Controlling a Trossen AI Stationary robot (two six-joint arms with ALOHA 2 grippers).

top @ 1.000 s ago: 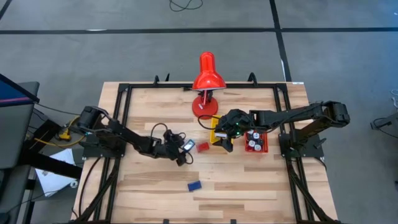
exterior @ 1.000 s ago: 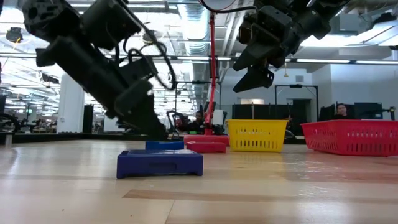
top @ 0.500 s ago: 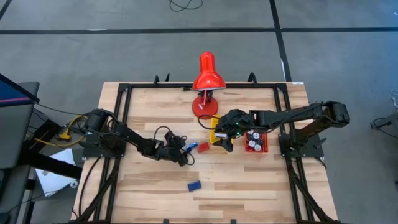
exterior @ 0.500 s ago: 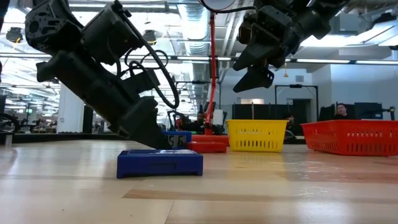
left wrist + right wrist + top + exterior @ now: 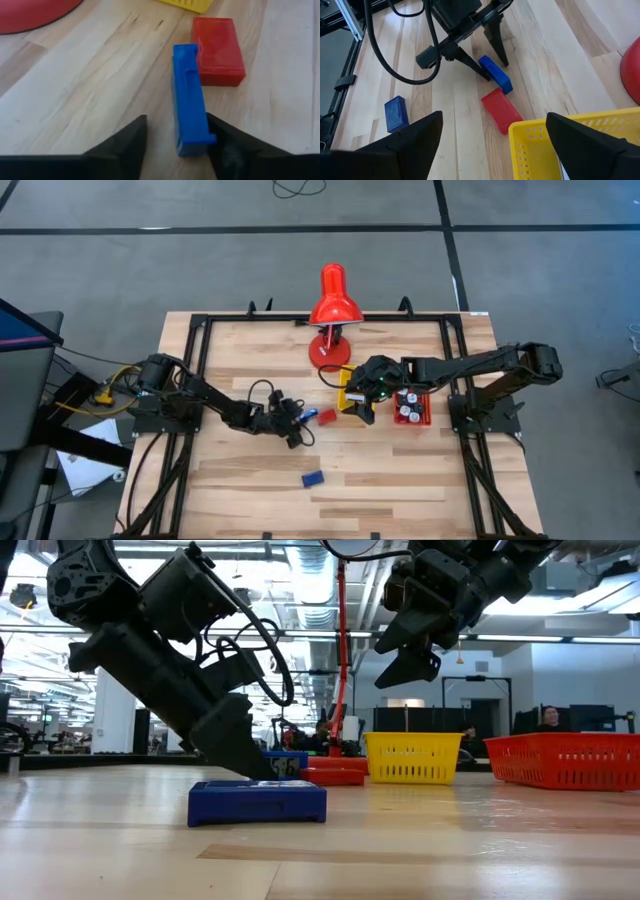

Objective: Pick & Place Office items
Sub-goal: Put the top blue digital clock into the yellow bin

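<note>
The wooden bench carries a red lamp at the back, then a yellow tray and a red tray near the middle. The right pincer hangs above the yellow tray, its fingers spread apart and empty. The left pincer is down at bench level, fingers apart, straddling a blue block that stands on its narrow edge; whether the pads touch it I cannot tell. A red block lies flat just beside the blue block's far end, and a second blue block lies well apart, nearer the front edge.

The block looks like hard, light plastic, stiff and smooth, so likely slippery. On edge it may topple; best to close across its long flat faces near the middle.
</note>
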